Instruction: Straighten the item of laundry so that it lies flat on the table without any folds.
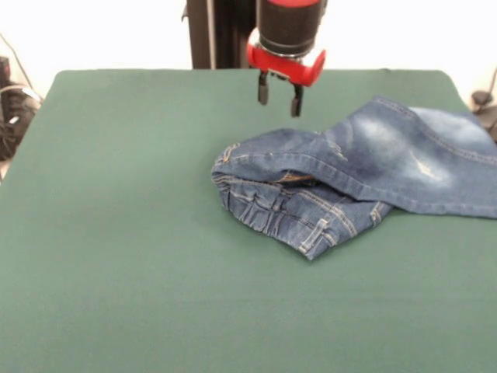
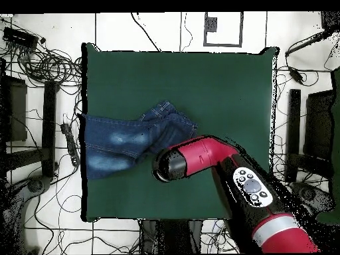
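Note:
The blue denim jeans (image 1: pixel 365 167) lie crumpled on the right half of the green table (image 1: pixel 116 233). The waistband end is folded under toward the middle, and the legs run off to the right edge. My gripper (image 1: pixel 279 95) hangs open and empty just above the jeans' folded top and not touching them. In the overhead view the jeans (image 2: pixel 129 138) lie at the table's (image 2: pixel 226 80) left edge. There the red arm (image 2: pixel 199 156) reaches over their right end and hides the fingers.
The robot's dark pedestal (image 1: pixel 221 31) stands behind the table's far edge. Cables and dark equipment (image 2: pixel 40 63) lie on the floor around the table, and more show at the left (image 1: pixel 12 109).

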Motion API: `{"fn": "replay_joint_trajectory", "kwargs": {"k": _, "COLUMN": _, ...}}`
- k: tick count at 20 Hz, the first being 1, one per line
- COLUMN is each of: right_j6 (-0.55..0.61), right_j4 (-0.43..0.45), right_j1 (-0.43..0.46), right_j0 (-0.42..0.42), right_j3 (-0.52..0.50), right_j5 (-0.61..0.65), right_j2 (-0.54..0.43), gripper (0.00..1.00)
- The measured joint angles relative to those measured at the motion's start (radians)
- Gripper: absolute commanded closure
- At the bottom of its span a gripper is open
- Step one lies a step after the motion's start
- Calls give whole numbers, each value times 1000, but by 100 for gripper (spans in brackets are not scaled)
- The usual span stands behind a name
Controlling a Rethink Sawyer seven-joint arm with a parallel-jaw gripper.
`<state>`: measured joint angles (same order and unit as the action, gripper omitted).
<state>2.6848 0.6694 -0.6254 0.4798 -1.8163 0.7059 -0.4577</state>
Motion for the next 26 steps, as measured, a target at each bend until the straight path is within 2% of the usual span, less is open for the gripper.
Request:
{"fn": "replay_joint_trajectory", "kwargs": {"k": 17, "right_j6": 0, "right_j4": -1, "right_j1": 66, "right_j0": -41, "right_j3": 160, "right_j5": 26, "right_j2": -1, "gripper": 0}}
{"fn": "replay_joint_trajectory", "kwargs": {"k": 26, "right_j6": 0, "right_j4": -33, "right_j1": 56, "right_j0": -65, "right_j3": 188, "right_j5": 75, "right_j2": -1, "gripper": 0}}
